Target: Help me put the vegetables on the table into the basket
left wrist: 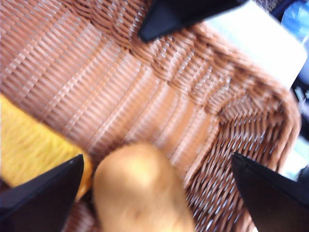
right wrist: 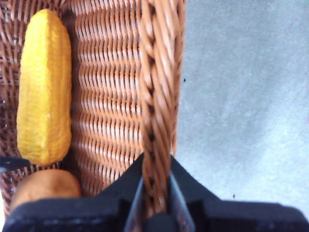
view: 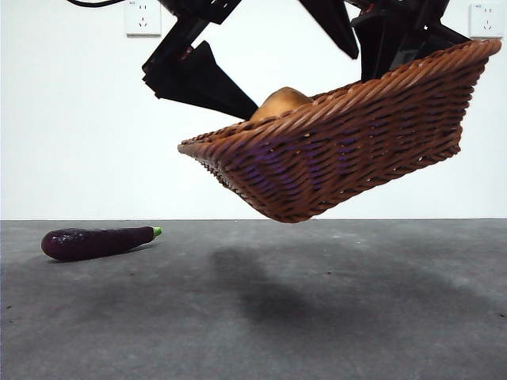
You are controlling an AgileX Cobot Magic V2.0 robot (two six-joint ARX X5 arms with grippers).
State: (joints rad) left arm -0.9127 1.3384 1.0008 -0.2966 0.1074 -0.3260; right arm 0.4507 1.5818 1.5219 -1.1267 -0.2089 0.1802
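Basket (view: 348,150) airborne, tilted, right of frame; right gripper (right wrist: 155,203) clenched on its stiff rim. Left gripper (left wrist: 154,188) released above potato (left wrist: 140,193). Eggplant (view: 99,241) lower left: smooth, probably slippery; grasp mid-body.

table (view: 333,332): dark grey, matte; on it: purple eggplant (view: 97,241), lying lengthwise, left side

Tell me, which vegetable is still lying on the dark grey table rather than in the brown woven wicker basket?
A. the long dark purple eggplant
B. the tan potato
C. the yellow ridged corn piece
A: the long dark purple eggplant lies on the dark grey table, while corn and potato sit inside the lifted basket.
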